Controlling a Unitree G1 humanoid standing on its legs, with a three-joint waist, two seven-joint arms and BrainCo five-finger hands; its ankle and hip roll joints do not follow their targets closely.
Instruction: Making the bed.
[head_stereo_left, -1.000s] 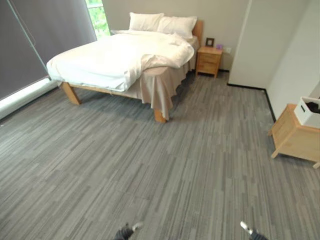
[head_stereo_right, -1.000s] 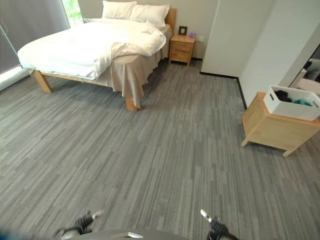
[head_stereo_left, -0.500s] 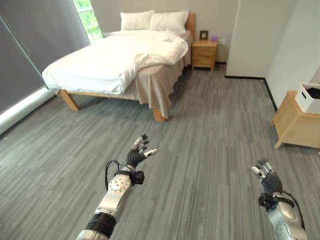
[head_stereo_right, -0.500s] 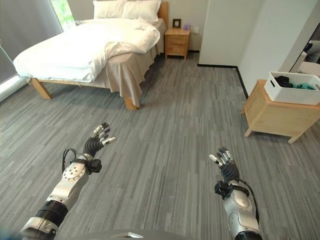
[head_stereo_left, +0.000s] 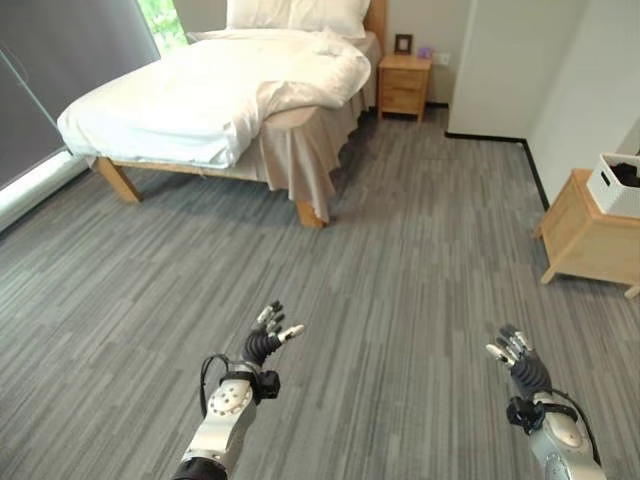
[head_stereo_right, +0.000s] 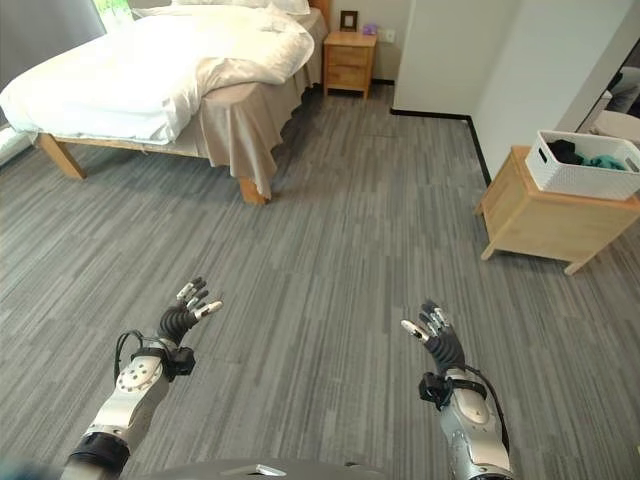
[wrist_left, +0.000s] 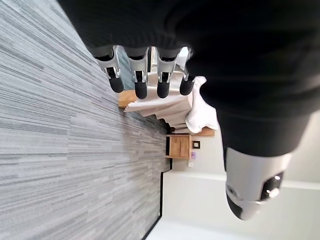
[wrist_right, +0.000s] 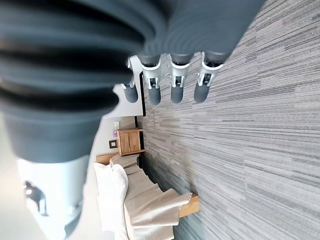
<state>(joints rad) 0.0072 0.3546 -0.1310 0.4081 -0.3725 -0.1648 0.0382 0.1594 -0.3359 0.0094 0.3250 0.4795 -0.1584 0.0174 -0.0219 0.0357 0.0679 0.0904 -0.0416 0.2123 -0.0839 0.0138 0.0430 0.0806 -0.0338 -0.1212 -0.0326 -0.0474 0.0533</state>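
both hands, left (head_stereo_left: 262, 345) and right (head_stereo_left: 525, 370), spread empty, well short of the bed (head_stereo_left: 200, 100).

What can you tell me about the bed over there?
The bed stands far across the grey floor, by the window wall, with neither robot hand touching it. It has a light wooden frame on angled legs, a beige skirt hanging at its near corner, and a rumpled white duvet, folded back unevenly on one side. White pillows lie at the headboard. A wooden nightstand stands beside it.

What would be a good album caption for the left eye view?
Both open hands, left hand and right hand, raised over grey floor, facing an unmade bed.
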